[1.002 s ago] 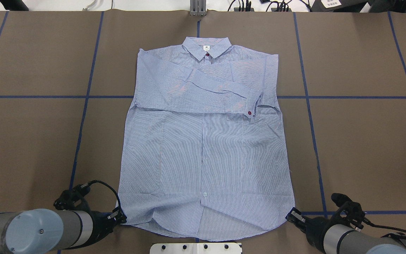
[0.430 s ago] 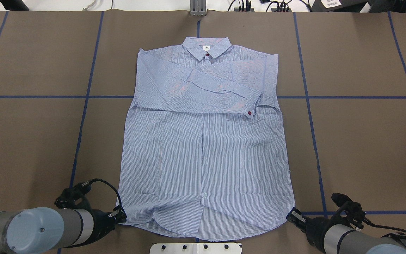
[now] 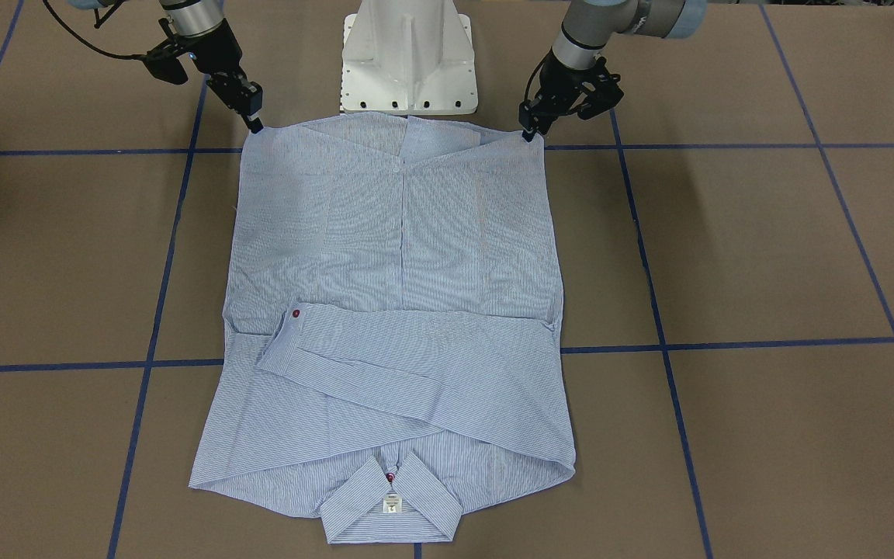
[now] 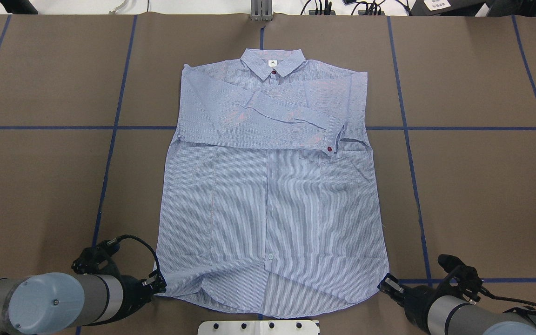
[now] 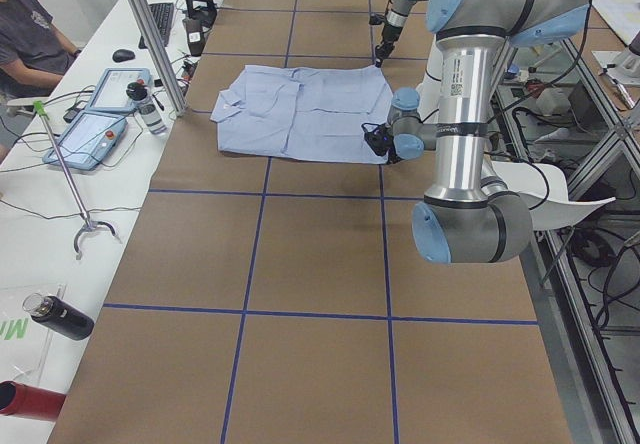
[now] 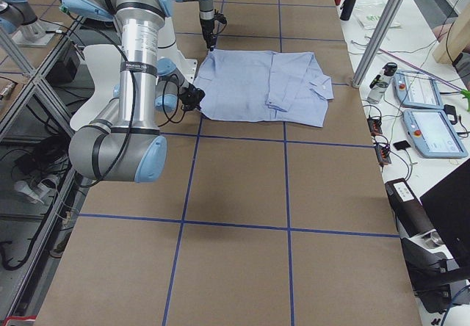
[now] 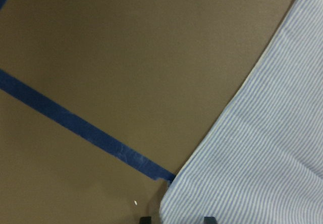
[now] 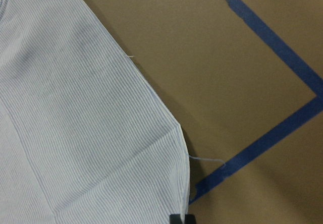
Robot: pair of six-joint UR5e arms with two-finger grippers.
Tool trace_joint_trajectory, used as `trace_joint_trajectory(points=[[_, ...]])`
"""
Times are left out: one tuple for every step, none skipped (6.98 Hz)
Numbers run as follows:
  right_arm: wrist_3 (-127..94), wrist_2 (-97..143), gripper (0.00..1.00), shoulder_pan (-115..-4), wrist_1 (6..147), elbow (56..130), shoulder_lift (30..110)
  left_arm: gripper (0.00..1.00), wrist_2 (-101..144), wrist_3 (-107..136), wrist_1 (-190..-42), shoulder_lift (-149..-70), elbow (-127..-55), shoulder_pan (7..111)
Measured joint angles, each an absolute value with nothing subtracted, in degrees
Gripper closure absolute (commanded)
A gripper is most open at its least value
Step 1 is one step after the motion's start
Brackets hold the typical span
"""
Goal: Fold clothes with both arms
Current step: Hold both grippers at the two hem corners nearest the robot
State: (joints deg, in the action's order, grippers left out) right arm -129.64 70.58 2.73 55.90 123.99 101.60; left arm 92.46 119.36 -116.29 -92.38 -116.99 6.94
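Observation:
The light blue striped shirt (image 4: 268,195) lies flat and front-up on the brown table, collar at the far side, with both sleeves folded across the chest. My left gripper (image 4: 158,284) is at the hem's left corner; in the left wrist view its fingertips (image 7: 145,219) stand apart with the cloth (image 7: 267,148) between them, so it is open. My right gripper (image 4: 383,284) is at the hem's right corner, and the right wrist view shows its tips together on the cloth's corner (image 8: 182,204). From the front, the left gripper (image 3: 528,133) and the right gripper (image 3: 254,124) touch the two hem corners.
The white pedestal base (image 3: 408,54) stands just behind the hem between the arms. Blue tape lines (image 4: 110,153) grid the brown table. A side bench with tablets (image 5: 95,129) and bottles runs along the far edge, and a seated person (image 5: 30,24) is there.
My left gripper has closed slightly at the hem's left corner. The right gripper and the shirt have stayed where they were.

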Motion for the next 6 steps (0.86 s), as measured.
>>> trace_joint_trajectory(points=[[-129.64,70.58,1.0,2.73,55.9,123.97,101.6,0.93,92.46,119.36,-116.28,-92.38,-116.94,6.94],[-129.64,70.58,1.0,2.73,55.9,123.97,101.63,1.0,92.44,119.37,-116.28,-92.37,-116.92,6.97],[-129.64,70.58,1.0,2.73,55.9,123.98,101.66,1.0,92.17,119.41,-116.28,-92.35,-116.9,7.03],[-129.64,70.58,1.0,2.73,55.9,123.99,101.67,1.0,91.72,119.43,-116.3,-92.29,-116.93,7.13],[-129.64,70.57,1.0,2.69,55.9,123.98,101.68,1.0,91.47,119.44,-116.33,-92.27,-117.22,7.3],[-129.64,70.58,1.0,2.61,55.9,124.01,101.69,1.0,91.45,119.43,-116.34,-92.14,-118.4,7.76]])
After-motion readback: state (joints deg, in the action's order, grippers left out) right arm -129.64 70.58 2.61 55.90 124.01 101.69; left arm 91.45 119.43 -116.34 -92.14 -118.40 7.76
